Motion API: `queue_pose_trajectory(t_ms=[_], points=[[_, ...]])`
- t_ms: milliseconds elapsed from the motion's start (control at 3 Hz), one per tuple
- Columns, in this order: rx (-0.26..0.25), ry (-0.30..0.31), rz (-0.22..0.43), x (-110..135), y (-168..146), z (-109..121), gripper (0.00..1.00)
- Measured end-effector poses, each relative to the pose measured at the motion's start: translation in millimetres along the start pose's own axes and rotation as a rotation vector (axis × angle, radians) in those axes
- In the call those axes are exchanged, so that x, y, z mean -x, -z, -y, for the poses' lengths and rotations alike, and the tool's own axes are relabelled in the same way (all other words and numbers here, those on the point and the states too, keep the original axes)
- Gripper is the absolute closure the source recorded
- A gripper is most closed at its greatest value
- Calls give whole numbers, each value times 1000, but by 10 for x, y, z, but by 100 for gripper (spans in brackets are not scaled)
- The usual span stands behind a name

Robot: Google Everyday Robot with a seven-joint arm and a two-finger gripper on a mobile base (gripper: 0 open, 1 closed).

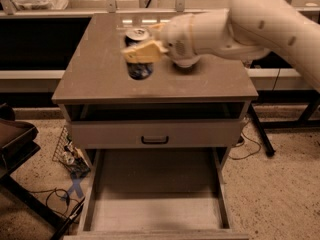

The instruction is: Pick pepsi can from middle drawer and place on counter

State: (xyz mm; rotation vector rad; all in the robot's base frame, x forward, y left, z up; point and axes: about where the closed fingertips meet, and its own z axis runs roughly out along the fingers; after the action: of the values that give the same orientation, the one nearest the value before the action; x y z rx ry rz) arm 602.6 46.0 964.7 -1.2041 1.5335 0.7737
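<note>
The pepsi can (140,71) is a dark blue can with a silver top, held upright above the left middle of the counter (95,76). My gripper (138,53) is shut on the can, its yellowish fingers (146,51) across the can's side. The white arm reaches in from the right over the counter's back. The middle drawer (155,204) stands pulled out low at the front, its grey floor bare. The can's underside seems slightly above the counter's surface.
A closed grey drawer front with a dark handle (154,140) sits under an open slot below the counter. A dark chair (15,144) stands at the left, with cables and clutter (67,156) on the floor. A black table leg (261,134) stands at the right.
</note>
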Motion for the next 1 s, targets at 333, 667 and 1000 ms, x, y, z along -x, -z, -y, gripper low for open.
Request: queue_pose_trajectory(t_ms=[333, 667, 1000], points=[[-83, -17, -20, 66, -826, 379, 100], [-106, -35, -31, -31, -1424, 578, 100], [-148, -61, -75, -237, -1897, 804, 100]])
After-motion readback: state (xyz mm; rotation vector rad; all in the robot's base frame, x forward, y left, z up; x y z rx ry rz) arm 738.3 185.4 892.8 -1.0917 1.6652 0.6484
